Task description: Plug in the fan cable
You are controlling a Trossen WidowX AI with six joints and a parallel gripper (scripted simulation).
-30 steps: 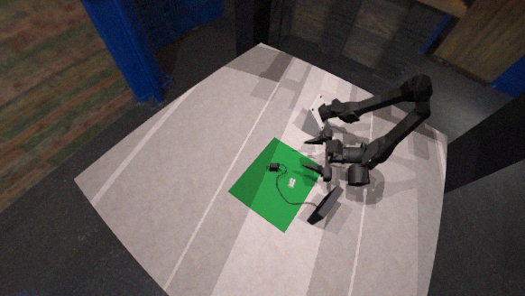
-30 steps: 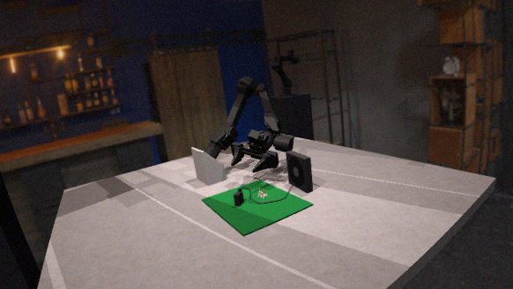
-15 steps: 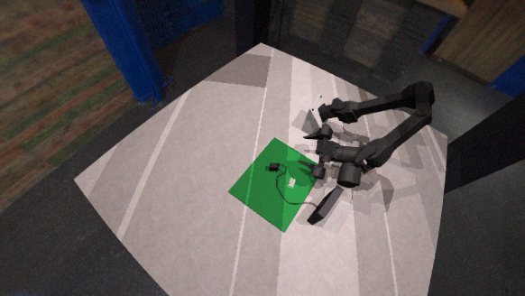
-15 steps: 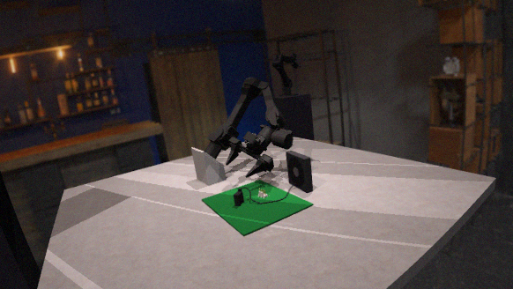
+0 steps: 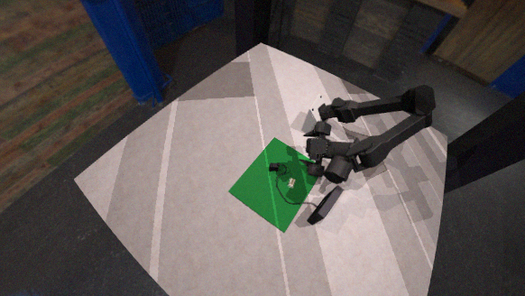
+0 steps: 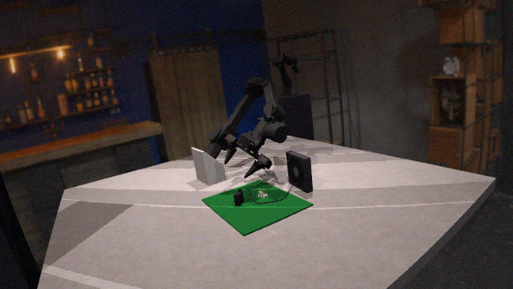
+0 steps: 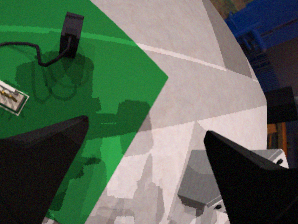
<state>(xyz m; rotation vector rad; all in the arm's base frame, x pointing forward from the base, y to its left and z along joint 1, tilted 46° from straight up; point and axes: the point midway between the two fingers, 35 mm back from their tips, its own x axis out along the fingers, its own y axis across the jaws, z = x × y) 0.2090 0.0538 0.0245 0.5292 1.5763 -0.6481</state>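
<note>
The cable's black plug stands on the green board, apart from the header. The small pale four-pin header has its pins bare, with no plug on it. The black fan stands on the table beside the board, its thin cable curving over the board to the plug. My gripper is wide open and empty, above the board's edge, away from plug and header.
A pale grey slanted block stands on the table near the board, on the far side of my gripper from the fan. The fan stands upright close to the board's edge. The cable loops between plug and header.
</note>
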